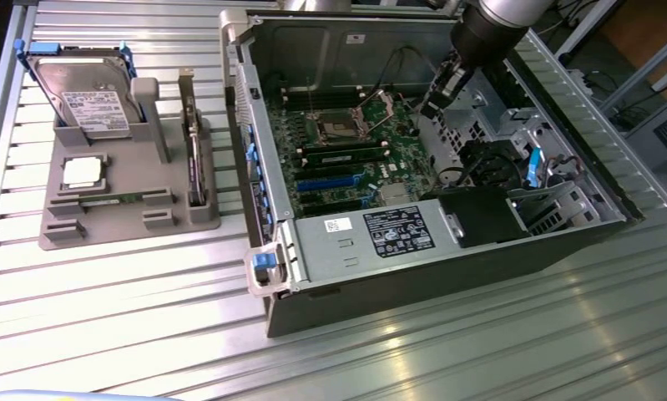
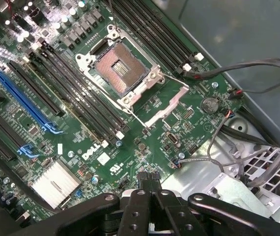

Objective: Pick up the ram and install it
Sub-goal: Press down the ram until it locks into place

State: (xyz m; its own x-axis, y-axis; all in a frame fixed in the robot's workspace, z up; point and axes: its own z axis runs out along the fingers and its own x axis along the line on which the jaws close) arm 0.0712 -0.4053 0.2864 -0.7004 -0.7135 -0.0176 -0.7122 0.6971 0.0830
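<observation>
The open computer case [image 1: 422, 167] lay on its side on the slatted metal surface [image 1: 122, 309], and everything else is placed from it. The arm reached down into the case's upper part, its gripper [image 1: 432, 102] hanging just above the motherboard [image 1: 356, 150], beside the empty processor socket [image 1: 339, 125] on the side toward the exterior view's right. In the wrist view the gripper [image 2: 149, 183] showed its jaws pressed together with nothing between them, poised over the board edge near the socket [image 2: 120, 69] and a round coin battery [image 2: 209, 104]. Long black memory slots [image 2: 76, 93] ran alongside the socket, and a blue expansion slot [image 2: 24, 101] lay further out. One green ram [image 1: 350, 155] stick sat in a slot inside the case, just below the socket in the exterior view. Outside the case, toward the exterior view's left, a grey holder [image 1: 122, 196] stood on the surface, carrying a hard drive [image 1: 83, 96], a square silver processor [image 1: 83, 171], an upright dark card [image 1: 192, 167] and another narrow green stick [image 1: 102, 202] lying in its lower groove.
</observation>
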